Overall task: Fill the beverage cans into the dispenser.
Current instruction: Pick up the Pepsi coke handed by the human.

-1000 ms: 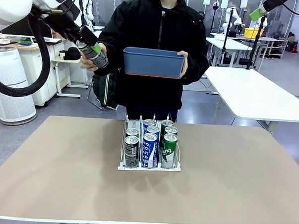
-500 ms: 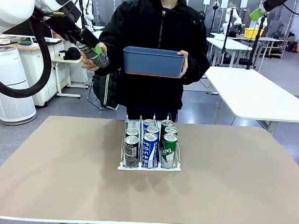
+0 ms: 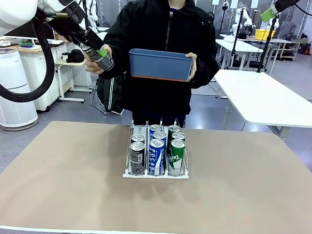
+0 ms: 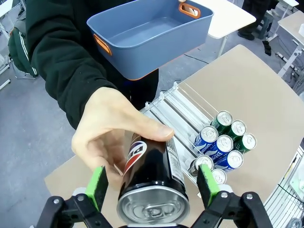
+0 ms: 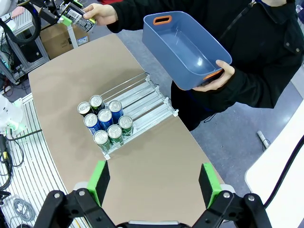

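A person's hand (image 4: 107, 135) holds out a dark beverage can (image 4: 151, 164), high at the far left of the table (image 3: 97, 57). My left gripper (image 4: 152, 179) straddles it, one green pad on each side, jaws still wide with small gaps to the can. The white dispenser (image 3: 129, 147) stands mid-table with several cans (image 3: 157, 147) in its three lanes: dark grey, blue and green. From high above, my right gripper (image 5: 154, 183) looks down open and empty, and the dispenser (image 5: 142, 92) lies below it.
In the other hand the person holds an empty blue tub (image 3: 160, 65) at chest height, over the table's far edge. The brown tabletop (image 3: 235, 193) is bare around the rack. White tables stand behind at the right.
The left arm has shifted only slightly around the can. The person's hand still holds the can. The right arm and the tub are unmoved.
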You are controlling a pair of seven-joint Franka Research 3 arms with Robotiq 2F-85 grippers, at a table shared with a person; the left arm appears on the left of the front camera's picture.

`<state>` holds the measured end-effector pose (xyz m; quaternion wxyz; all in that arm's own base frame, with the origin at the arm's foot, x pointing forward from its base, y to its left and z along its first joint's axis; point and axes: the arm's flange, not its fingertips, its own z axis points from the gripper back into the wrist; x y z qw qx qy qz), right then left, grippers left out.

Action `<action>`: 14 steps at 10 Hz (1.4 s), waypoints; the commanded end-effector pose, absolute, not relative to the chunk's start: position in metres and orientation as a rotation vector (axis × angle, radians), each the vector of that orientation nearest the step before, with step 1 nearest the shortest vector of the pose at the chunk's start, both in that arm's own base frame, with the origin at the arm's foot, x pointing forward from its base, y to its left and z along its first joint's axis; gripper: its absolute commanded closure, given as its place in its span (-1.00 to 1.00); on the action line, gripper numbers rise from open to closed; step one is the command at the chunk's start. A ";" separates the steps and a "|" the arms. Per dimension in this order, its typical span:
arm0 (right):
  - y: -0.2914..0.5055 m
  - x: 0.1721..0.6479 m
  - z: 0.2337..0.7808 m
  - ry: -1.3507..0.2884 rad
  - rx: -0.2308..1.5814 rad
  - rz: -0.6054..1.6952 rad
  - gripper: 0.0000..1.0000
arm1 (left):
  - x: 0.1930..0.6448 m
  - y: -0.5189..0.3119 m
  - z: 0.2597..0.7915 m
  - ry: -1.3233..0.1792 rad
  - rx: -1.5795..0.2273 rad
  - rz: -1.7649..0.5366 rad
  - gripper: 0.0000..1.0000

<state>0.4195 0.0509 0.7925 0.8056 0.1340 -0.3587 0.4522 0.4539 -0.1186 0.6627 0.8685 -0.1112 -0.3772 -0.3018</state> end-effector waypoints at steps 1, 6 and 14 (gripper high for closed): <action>0.051 0.419 0.792 -0.762 0.295 0.964 -1.00 | 0.454 -0.119 0.663 -0.790 -0.233 -0.632 0.17; 0.051 0.419 0.792 -0.762 0.295 0.964 -1.00 | 0.446 -0.121 0.669 -0.808 -0.228 -0.617 1.00; 0.051 0.419 0.792 -0.762 0.295 0.964 -1.00 | 0.449 -0.121 0.670 -0.808 -0.210 -0.647 0.97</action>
